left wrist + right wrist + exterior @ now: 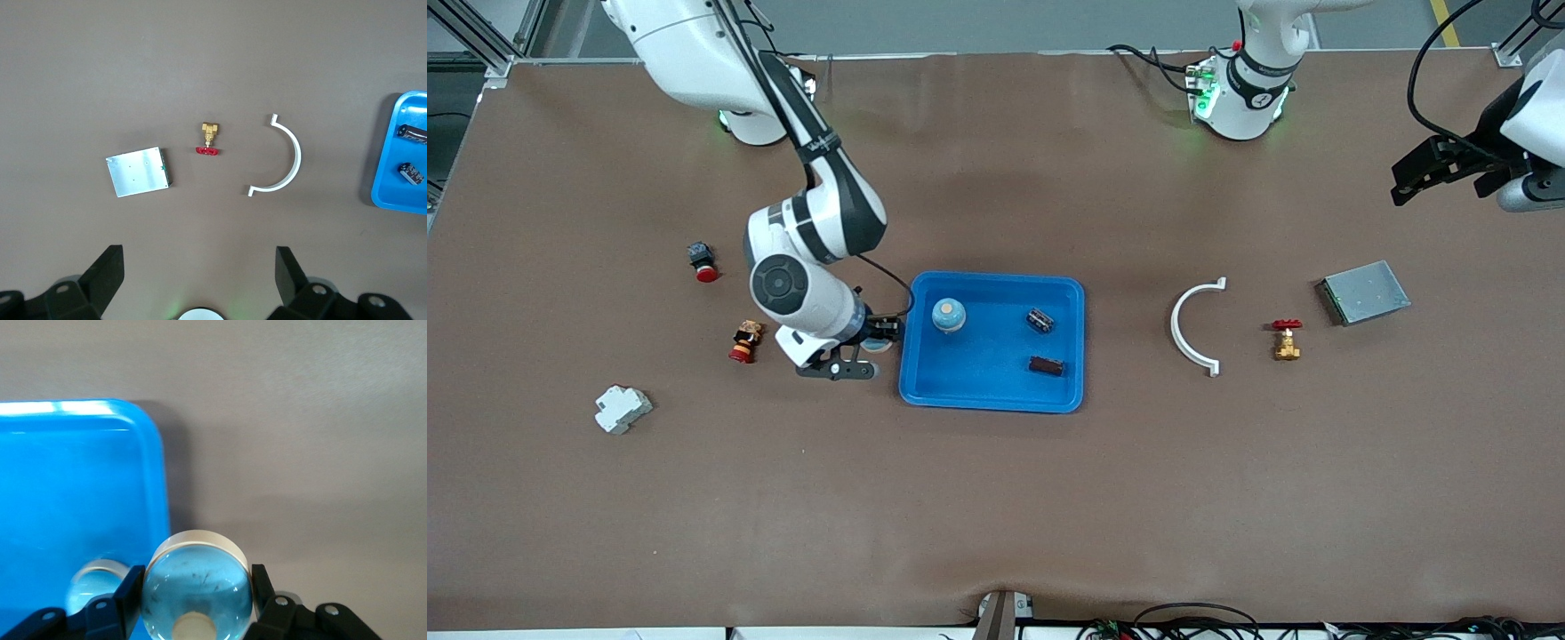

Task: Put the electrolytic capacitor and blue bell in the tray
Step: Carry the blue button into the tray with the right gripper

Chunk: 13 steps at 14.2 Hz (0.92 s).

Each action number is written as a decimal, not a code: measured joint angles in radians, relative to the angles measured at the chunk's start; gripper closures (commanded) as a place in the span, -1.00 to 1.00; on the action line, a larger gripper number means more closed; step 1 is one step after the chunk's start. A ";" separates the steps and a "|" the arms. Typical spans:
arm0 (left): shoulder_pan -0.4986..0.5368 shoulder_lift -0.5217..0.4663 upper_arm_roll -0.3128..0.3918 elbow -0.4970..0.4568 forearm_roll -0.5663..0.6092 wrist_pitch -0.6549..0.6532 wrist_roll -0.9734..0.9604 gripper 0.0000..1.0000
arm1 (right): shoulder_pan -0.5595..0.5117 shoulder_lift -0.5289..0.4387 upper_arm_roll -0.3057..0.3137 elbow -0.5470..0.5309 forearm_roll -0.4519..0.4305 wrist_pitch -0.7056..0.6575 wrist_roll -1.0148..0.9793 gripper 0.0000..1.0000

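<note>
Now blue bell point(197, 590) between right pincer point(197, 600) fingers.

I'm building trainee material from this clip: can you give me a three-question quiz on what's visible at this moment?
1. True or false: the left gripper, waiting over the left arm's end of the table, holds something.
2. What is the right gripper, beside the tray, shut on? A) capacitor B) blue bell C) valve
3. How many capacitors lie in the tray?
Key: 1 false, it is open and empty; 2 B; 3 two.
</note>
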State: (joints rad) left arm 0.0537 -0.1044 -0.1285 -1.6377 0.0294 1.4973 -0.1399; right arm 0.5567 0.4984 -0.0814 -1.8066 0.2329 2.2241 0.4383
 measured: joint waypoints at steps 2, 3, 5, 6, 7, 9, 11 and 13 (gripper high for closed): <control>-0.002 0.006 -0.003 0.000 0.000 0.000 0.000 -1.00 | 0.018 0.014 0.000 0.027 0.001 0.001 0.089 0.77; -0.002 0.008 -0.004 0.000 0.000 0.000 0.000 -1.00 | 0.026 0.030 0.000 0.048 0.001 0.001 0.141 0.77; -0.003 0.008 -0.005 -0.001 0.000 0.000 0.006 -1.00 | 0.045 0.078 0.000 0.098 0.001 0.001 0.241 0.79; -0.003 0.008 -0.005 -0.001 0.000 0.000 0.010 -1.00 | 0.055 0.105 0.000 0.124 0.001 0.002 0.282 0.80; -0.003 0.009 -0.005 -0.001 0.000 0.000 0.021 -1.00 | 0.062 0.131 0.000 0.148 0.001 0.003 0.311 0.81; -0.003 0.009 -0.005 -0.001 0.000 0.000 0.038 -1.00 | 0.068 0.170 0.001 0.177 0.001 0.004 0.341 0.81; -0.001 0.011 -0.005 -0.002 0.000 0.002 0.040 -1.00 | 0.070 0.195 0.001 0.194 0.002 0.005 0.360 0.81; -0.001 0.013 -0.005 -0.006 0.000 0.010 0.040 -1.00 | 0.078 0.211 0.001 0.214 0.002 0.005 0.385 0.81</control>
State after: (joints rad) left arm 0.0529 -0.0911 -0.1335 -1.6435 0.0294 1.5072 -0.0996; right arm 0.6342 0.7099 -0.0803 -1.5925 0.2349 2.2289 0.8236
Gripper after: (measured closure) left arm 0.000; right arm 0.313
